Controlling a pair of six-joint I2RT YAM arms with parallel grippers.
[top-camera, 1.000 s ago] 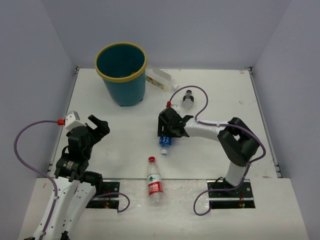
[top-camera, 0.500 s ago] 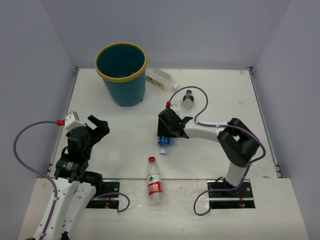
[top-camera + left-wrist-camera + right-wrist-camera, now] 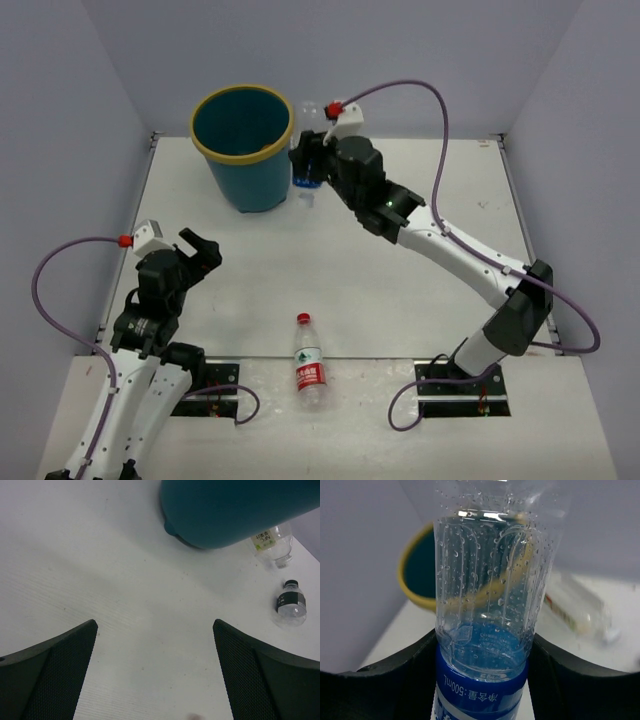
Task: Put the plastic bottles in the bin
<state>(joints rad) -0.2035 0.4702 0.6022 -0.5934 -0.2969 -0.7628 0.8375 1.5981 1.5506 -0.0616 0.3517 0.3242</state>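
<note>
The teal bin [image 3: 250, 185] with a yellow rim stands at the back left. My right gripper [image 3: 312, 165] is shut on a clear bottle with a blue label [image 3: 305, 180] and holds it in the air just right of the bin's rim. In the right wrist view the bottle [image 3: 485, 630] fills the space between the fingers [image 3: 400, 680], with the bin's rim [image 3: 415, 592] behind it. A red-labelled bottle [image 3: 309, 365] lies at the near edge. My left gripper [image 3: 195, 250] is open and empty over bare table [image 3: 155, 625].
The left wrist view shows the bin's wall [image 3: 235, 510], a clear bottle with a pale label [image 3: 270, 542] lying beside it, and a small dark-capped bottle [image 3: 291, 605]. Both are hidden under the right arm in the top view. The clear one [image 3: 575, 610] shows blurred in the right wrist view.
My right gripper has lifted the blue-labelled bottle off the middle of the table and carried it back and left to the bin's right rim. The left arm has not moved.
</note>
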